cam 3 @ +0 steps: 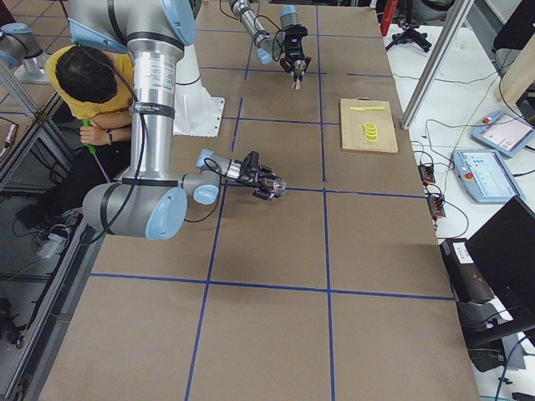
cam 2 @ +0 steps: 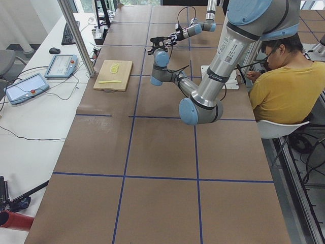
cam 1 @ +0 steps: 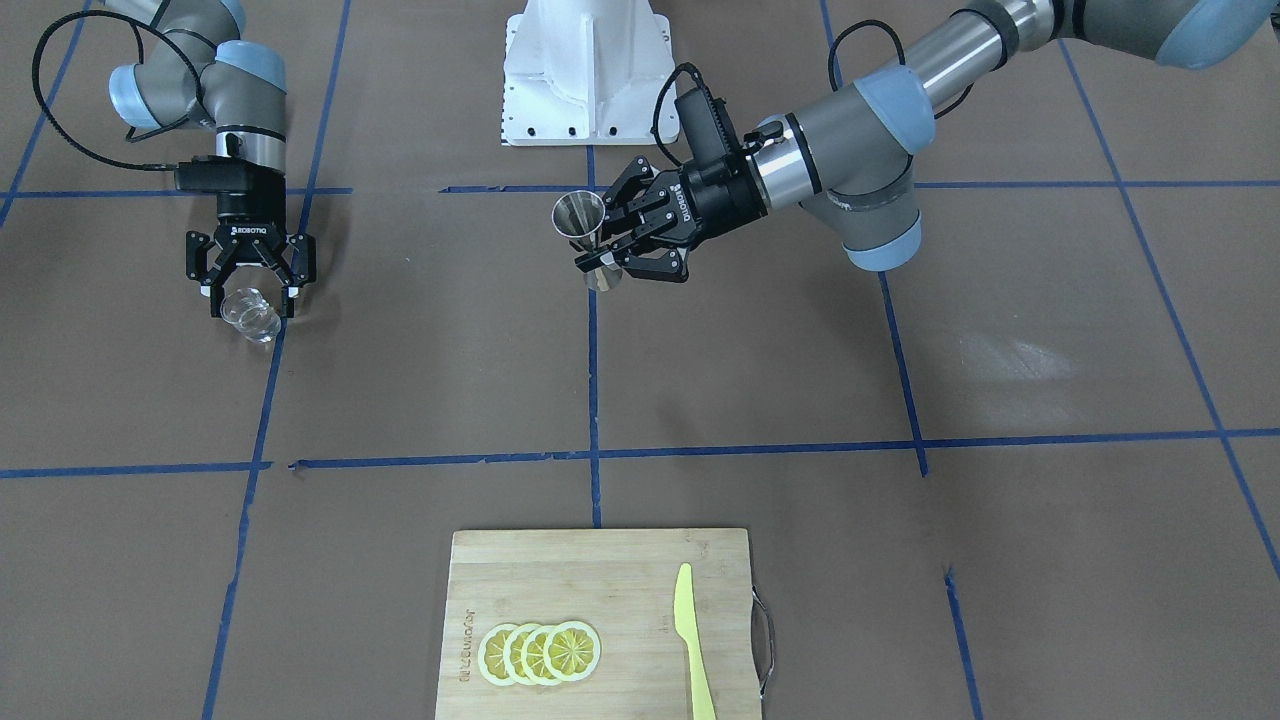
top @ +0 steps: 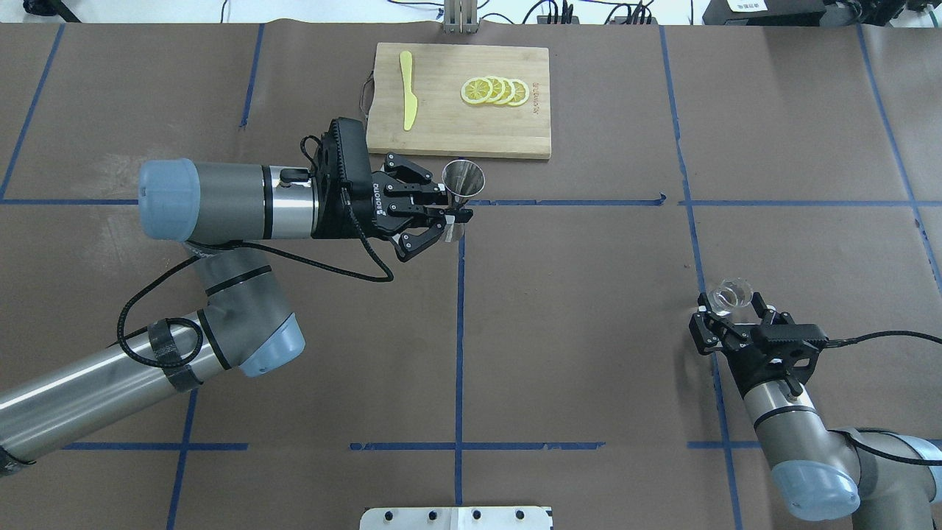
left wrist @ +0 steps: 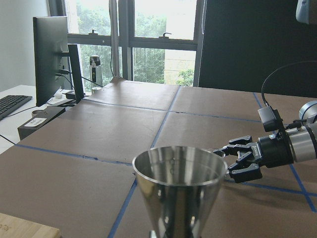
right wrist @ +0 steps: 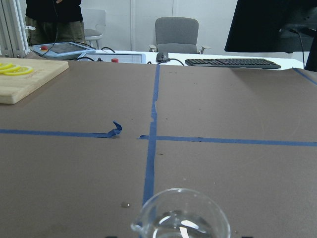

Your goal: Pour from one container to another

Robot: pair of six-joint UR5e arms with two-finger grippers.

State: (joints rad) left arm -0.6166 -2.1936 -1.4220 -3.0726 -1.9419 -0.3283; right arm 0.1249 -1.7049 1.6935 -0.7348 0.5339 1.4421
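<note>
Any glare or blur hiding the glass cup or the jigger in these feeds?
Overhead exterior: even light, jigger sharp, glass cup faint against the brown table. Exterior front-facing: pale sheen on the table, away from both. Left wrist-mounted: bright windows behind, jigger crisp. Right wrist-mounted: glass cup cropped by the bottom edge. Side views: both tiny.

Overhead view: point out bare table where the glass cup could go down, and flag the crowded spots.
Free: the wide centre stretch between the left end effector with the jigger and the right end effector with the glass cup. Crowded: by the cutting board, just beyond the jigger.
</note>
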